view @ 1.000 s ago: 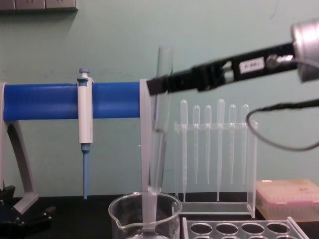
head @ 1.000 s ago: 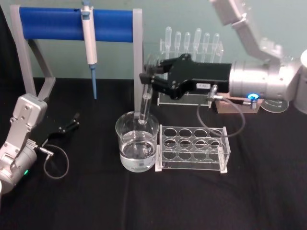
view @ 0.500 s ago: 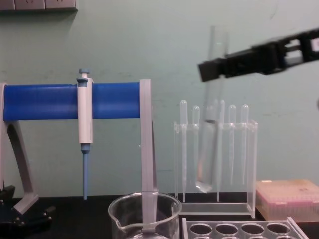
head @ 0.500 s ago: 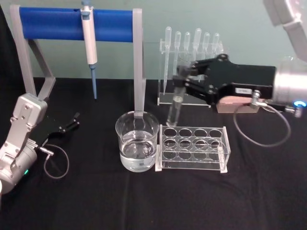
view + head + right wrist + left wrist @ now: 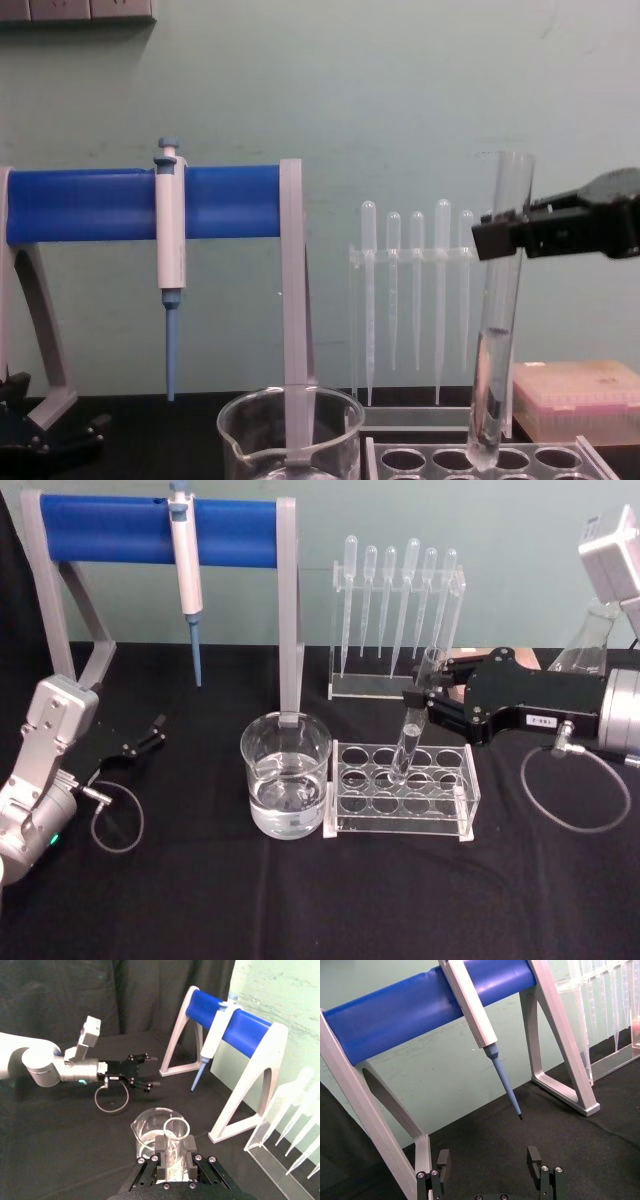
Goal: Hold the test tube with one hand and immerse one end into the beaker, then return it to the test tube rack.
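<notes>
Since a second ago the right claw (image 5: 418, 702) has carried the test tube (image 5: 414, 728) out of the beaker (image 5: 286, 785) and over to the clear tube rack (image 5: 402, 790) on the black table (image 5: 300, 900). It grips the tube near its open rim, both fingers clenched on the glass. The tube hangs slightly tilted, its round bottom over the middle row near the rack's center; in the chest view the bottom (image 5: 484, 455) sits level with the rack's top. The beaker stands just left of the rack, holding clear liquid. The left claw (image 5: 150, 735) rests open near the blue pipettor stand (image 5: 150, 530), well apart from the beaker.
</notes>
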